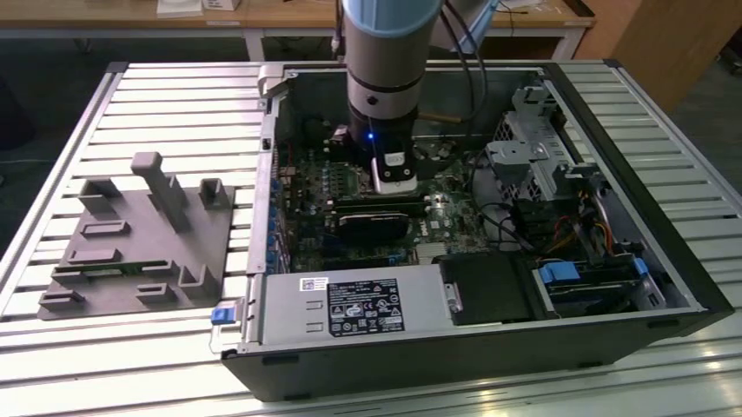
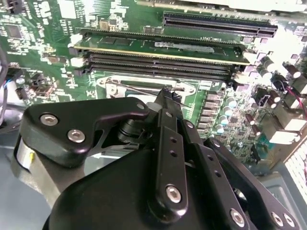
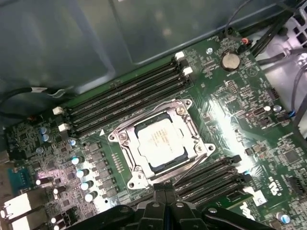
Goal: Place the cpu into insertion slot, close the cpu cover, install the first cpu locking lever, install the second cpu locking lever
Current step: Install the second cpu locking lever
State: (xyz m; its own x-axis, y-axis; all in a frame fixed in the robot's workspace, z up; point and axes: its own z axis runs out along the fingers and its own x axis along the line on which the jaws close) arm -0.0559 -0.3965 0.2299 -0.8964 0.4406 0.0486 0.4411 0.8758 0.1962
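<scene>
In the exterior view, a grey moulded fixture [image 1: 139, 239] lay at the exterior view's left on the slatted counter [image 1: 69, 365], well apart from the work. Next came the open computer case [image 1: 464, 347], and over the middle of its green motherboard [image 1: 447, 217] the arm [image 1: 388, 61] stood straight down with the gripper [image 1: 394, 182] close above the board.

In the first wrist view, the insertion slot [image 3: 125, 144] sat between two banks of memory slots [image 3: 129, 96]. The cpu [image 3: 159, 142] lay flat inside it, pale face up, so the placing step looked done. The cpu cover [image 3: 189, 125] lay down around the chip as a silver frame, which suggested it was already closed. A thin locking lever [image 3: 192, 168] ran along the slot's edge nearest the gripper, with the black fingers [image 3: 165, 201] just beside it. Whether that lever was latched could not be told, so at least one lever step probably remained.

In the second wrist view, the fingers [image 2: 168, 103] were drawn together at their tips, right over a thin wire lever by the socket frame. They were not actually gripping the lever.
</scene>
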